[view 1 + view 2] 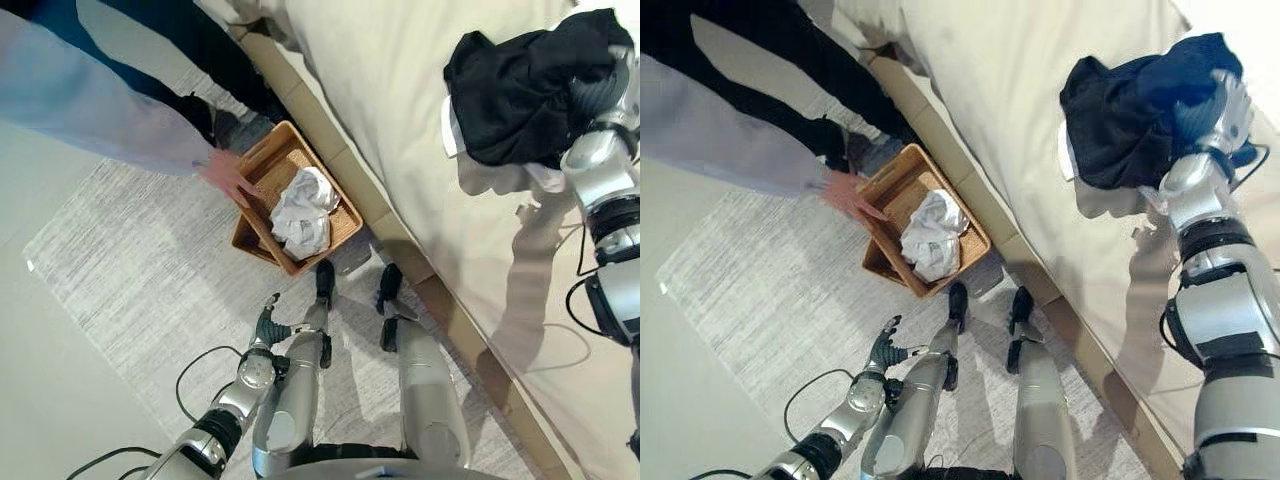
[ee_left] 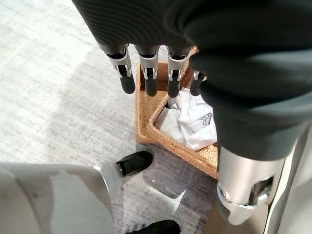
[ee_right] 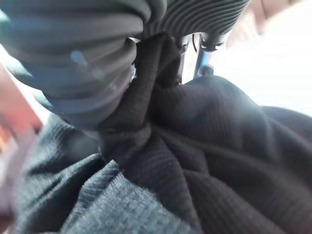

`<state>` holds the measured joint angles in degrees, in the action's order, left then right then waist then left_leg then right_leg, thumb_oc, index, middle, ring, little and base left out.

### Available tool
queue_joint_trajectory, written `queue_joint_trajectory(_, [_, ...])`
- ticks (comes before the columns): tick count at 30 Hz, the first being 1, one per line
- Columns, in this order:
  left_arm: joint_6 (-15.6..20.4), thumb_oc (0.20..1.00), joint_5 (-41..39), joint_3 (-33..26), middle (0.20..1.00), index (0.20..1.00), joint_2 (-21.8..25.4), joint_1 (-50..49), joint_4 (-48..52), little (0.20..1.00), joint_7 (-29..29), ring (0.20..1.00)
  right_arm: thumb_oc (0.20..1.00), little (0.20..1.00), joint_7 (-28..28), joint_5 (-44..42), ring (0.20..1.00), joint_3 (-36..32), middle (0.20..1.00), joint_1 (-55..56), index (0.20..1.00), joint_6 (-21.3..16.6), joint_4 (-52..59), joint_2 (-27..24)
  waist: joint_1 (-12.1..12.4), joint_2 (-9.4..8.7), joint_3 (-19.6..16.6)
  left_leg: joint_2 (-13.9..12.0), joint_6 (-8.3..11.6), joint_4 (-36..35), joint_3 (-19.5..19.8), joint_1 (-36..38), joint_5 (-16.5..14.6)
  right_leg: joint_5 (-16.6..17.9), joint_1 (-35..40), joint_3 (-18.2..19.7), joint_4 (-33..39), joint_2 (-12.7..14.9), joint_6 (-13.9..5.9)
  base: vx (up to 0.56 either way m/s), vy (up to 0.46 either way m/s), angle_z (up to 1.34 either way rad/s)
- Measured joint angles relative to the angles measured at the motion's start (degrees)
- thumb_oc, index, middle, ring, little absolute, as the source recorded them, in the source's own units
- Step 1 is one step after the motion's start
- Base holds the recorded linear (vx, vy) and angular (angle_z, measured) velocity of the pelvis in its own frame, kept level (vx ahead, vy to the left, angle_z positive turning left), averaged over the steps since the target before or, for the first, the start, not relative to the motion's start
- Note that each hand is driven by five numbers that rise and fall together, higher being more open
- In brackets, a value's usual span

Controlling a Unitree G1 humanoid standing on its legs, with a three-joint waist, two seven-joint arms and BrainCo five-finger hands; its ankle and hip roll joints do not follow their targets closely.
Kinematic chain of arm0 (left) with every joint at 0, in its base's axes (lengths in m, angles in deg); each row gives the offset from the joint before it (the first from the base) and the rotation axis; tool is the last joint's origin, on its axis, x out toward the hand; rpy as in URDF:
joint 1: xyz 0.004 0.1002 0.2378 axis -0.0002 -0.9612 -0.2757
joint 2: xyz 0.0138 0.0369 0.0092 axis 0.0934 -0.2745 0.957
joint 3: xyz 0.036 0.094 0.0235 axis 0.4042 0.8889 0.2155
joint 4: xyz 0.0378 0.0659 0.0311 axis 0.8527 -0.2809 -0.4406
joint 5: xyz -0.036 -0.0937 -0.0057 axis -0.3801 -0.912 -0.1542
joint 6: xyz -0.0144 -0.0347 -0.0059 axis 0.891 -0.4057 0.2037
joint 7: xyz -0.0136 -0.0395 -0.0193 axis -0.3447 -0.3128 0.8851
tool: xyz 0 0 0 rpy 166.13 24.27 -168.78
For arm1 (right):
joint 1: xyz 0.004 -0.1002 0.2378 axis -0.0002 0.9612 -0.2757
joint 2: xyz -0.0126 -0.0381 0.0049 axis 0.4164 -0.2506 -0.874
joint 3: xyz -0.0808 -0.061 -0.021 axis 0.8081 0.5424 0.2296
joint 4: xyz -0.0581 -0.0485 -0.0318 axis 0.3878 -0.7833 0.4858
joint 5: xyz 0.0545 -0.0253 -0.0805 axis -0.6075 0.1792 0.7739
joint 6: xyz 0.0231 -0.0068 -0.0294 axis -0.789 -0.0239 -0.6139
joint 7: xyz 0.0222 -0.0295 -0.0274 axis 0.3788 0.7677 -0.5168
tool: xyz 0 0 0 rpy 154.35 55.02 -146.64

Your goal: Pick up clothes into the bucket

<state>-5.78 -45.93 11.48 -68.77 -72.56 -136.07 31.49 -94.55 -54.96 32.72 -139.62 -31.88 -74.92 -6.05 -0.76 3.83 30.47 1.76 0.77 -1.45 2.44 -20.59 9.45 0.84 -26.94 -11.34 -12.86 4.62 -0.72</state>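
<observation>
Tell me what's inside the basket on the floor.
A crumpled white cloth lies inside the basket. Whatever sits under the cloth is covered. A person's hand touches the rim.

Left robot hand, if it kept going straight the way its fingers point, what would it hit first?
Probably the near rim of the wicker basket, which lies just beyond the left robot hand; depth is unclear, so it might pass over it.

Right hand (image 1: 1225,110) is up at 2 o'clock, buried in a black garment (image 1: 1130,110) bunched on the bed (image 1: 1020,90). Woven basket (image 1: 975,240) sits on the rug near center with white cloth (image 1: 932,235) inside, a person's hand (image 1: 848,195) on its 9 o'clock rim. Left hand (image 1: 885,350) hangs loose-fingered at 7 o'clock.
</observation>
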Motion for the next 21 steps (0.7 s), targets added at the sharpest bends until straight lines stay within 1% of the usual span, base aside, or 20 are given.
queue_joint_trajectory(1, [-0.01, 1.000, 0.01, -0.03, 1.000, 1.000, 0.35, -0.02, -0.24, 1.000, 0.02, 1.000, 0.200, 0.200, -0.09, -0.10, 0.200, 0.03, 0.200, -0.25, 0.200, -0.09, 0.93, -0.76, 0.04, -0.30, -0.13, -0.10, 0.00, -0.05, -0.12, 0.56, 0.00, 0.16, 0.80, 0.06, 0.57, -0.16, -0.11, 0.03, 0.002, -0.10])
queue_joint_trajectory(4, [-0.12, 1.000, 0.08, -1.74, 1.000, 1.000, 2.04, -0.06, -1.07, 1.000, 0.31, 1.000, 0.200, 0.200, -0.35, -1.21, 0.200, 0.26, 0.200, -3.57, 0.200, -1.05, 3.99, -4.04, -0.02, -2.38, -0.50, -0.48, 0.18, -0.06, -0.56, 3.80, -0.59, 0.78, 5.09, 0.52, 3.46, -0.83, -0.60, 0.06, -0.004, -0.08])
queue_joint_trajectory(7, [-0.31, 1.000, 0.10, -3.53, 1.000, 1.000, 2.63, -0.24, -1.09, 1.000, 0.77, 1.000, 0.200, 0.200, -0.39, -1.91, 0.200, 0.28, 0.200, -6.12, 0.200, -1.65, 8.06, -7.11, -0.02, -3.33, -0.75, -0.55, 0.19, -0.03, -0.99, 6.12, -0.96, 1.37, 7.95, 0.96, 4.98, -1.11, -0.96, 0.06, 0.004, -0.09])
queue_joint_trajectory(8, [-0.36, 1.000, 0.11, -3.54, 1.000, 1.000, 2.84, -0.32, -0.97, 1.000, 0.88, 1.000, 0.200, 0.200, -0.39, -2.00, 0.200, 0.28, 0.200, -6.52, 0.200, -1.75, 8.41, -7.71, 0.09, -3.51, -0.85, -0.55, 0.18, -0.04, -1.06, 6.79, -1.00, 1.68, 8.76, 1.04, 5.27, -1.14, -0.82, 0.07, 0.013, -0.05])
queue_joint_trajectory(10, [-0.77, 1.000, 0.16, -3.90, 1.000, 1.000, 3.68, -1.17, -1.15, 1.000, 1.38, 1.000, 0.200, 0.200, -0.24, -2.17, 0.200, 0.34, 0.200, -7.91, 0.200, -1.98, 8.18, -8.20, 0.08, -4.53, -1.54, -0.61, 0.41, 0.02, -1.52, 8.99, -1.63, 1.80, 11.37, 1.42, 6.68, -1.34, -1.03, 0.07, 0.012, -0.10])
queue_joint_trajectory(11, [-1.13, 1.000, 0.51, -4.96, 1.000, 1.000, 3.89, -1.77, -1.48, 1.000, 1.84, 1.000, 0.200, 0.200, 0.02, -2.19, 0.200, 0.46, 0.200, -8.50, 0.200, -1.93, 8.46, -8.87, 0.11, -5.09, -2.20, -0.74, 0.45, 0.06, -1.91, 10.13, -2.12, 2.02, 12.89, 1.53, 7.46, -1.52, -1.10, 0.07, 0.011, -0.14])
queue_joint_trajectory(12, [-1.22, 1.000, 0.69, -6.00, 1.000, 1.000, 4.18, -2.74, -1.46, 1.000, 2.27, 1.000, 0.200, 0.200, 0.24, -2.23, 0.200, 0.53, 0.200, -8.80, 0.200, -2.05, 8.41, -9.29, 0.04, -5.86, -4.02, -0.79, 0.43, 0.07, -2.27, 10.27, -2.43, 2.18, 13.11, 1.85, 8.15, -1.64, -1.17, 0.10, 0.010, -0.13])
queue_joint_trajectory(13, [-1.23, 1.000, 0.70, -6.21, 1.000, 1.000, 4.30, -2.96, -1.48, 1.000, 2.42, 1.000, 0.200, 0.200, 0.40, -2.32, 0.200, 0.50, 0.200, -9.11, 0.200, -2.05, 8.43, -9.74, 0.18, -6.04, -4.17, -0.82, 0.38, 0.07, -2.40, 10.98, -2.55, 2.43, 13.96, 2.01, 8.64, -1.76, -1.22, 0.08, 0.005, -0.12])
queue_joint_trajectory(14, [-1.35, 1.000, 1.02, -6.47, 1.000, 1.000, 4.54, -3.62, -1.62, 1.000, 2.88, 1.000, 0.200, 0.200, 0.50, -2.80, 0.200, 0.54, 0.200, -9.65, 0.200, -2.01, 8.39, -10.61, 0.09, -6.46, -4.75, -0.85, 0.41, 0.05, -2.55, 12.89, -3.00, 2.77, 16.37, 2.11, 9.81, -1.90, -1.00, 0.07, 0.006, -0.06])
queue_joint_trajectory(15, [-1.38, 1.000, 1.34, -6.69, 1.000, 1.000, 4.55, -4.11, -1.50, 1.000, 2.96, 1.000, 0.200, 0.200, 0.50, -2.96, 0.200, 0.50, 0.200, -9.67, 0.200, -2.03, 8.42, -10.75, 0.08, -6.67, -5.27, -0.83, 0.44, 0.01, -2.62, 13.41, -3.08, 2.90, 17.05, 2.17, 10.36, -1.89, -1.09, 0.07, 0.006, -0.08])
queue_joint_trajectory(16, [-1.49, 1.000, 1.87, -7.32, 1.000, 1.000, 4.49, -5.39, -1.11, 1.000, 3.46, 1.000, 0.200, 0.200, 0.76, -3.32, 0.200, 0.53, 0.200, -9.88, 0.200, -2.02, 8.42, -11.29, 0.10, -6.75, -7.15, -0.90, 0.64, -0.06, -2.99, 14.16, -3.67, 3.10, 18.36, 2.38, 11.74, -2.06, -1.35, 0.05, 0.000, -0.07])
queue_joint_trajectory(17, [-1.49, 1.000, 1.94, -7.38, 1.000, 1.000, 4.51, -5.86, -0.96, 1.000, 3.61, 1.000, 0.200, 0.200, 0.78, -3.35, 0.200, 0.52, 0.200, -9.95, 0.200, -2.04, 8.46, -11.70, 0.14, -6.75, -7.97, -0.92, 0.55, -0.08, -3.21, 14.47, -3.75, 3.33, 18.83, 2.43, 12.19, -2.09, -1.18, 0.05, 0.000, -0.11])
queue_joint_trajectory(18, [-1.59, 1.000, 2.06, -7.57, 1.000, 1.000, 4.51, -7.06, -1.00, 1.000, 4.14, 1.000, 0.200, 0.200, 0.78, -3.40, 0.200, 0.52, 0.200, -9.93, 0.200, -2.05, 8.46, -12.00, 0.11, -6.86, -10.13, -0.96, 0.45, -0.35, -3.65, 15.12, -4.09, 3.48, 19.69, 2.72, 13.12, -2.22, -1.29, 0.09, 0.006, -0.13])
queue_joint_trajectory(19, [-1.76, 1.000, 2.21, -7.66, 1.000, 1.000, 4.51, -8.02, -0.88, 1.000, 4.59, 1.000, 0.200, 0.200, 0.80, -3.40, 0.200, 0.56, 0.200, -9.96, 0.200, -2.07, 8.45, -12.19, 0.09, -6.93, -11.47, -1.00, 0.41, -0.91, -3.96, 16.35, -4.20, 3.75, 20.93, 2.88, 14.00, -2.34, -1.26, 0.09, 0.006, -0.12])
queue_joint_trajectory(21, [-2.15, 1.000, 2.23, -7.92, 1.000, 1.000, 4.49, -9.57, 0.61, 1.000, 5.19, 1.000, 0.200, 0.200, 0.89, -3.40, 0.200, 0.67, 0.200, -9.96, 0.200, -1.91, 8.71, -12.70, 0.04, -6.92, -13.03, -1.03, 0.39, -2.13, -4.08, 18.59, -4.25, 3.94, 23.35, 2.88, 15.79, -2.52, -1.43, 0.09, 0.010, -0.05])
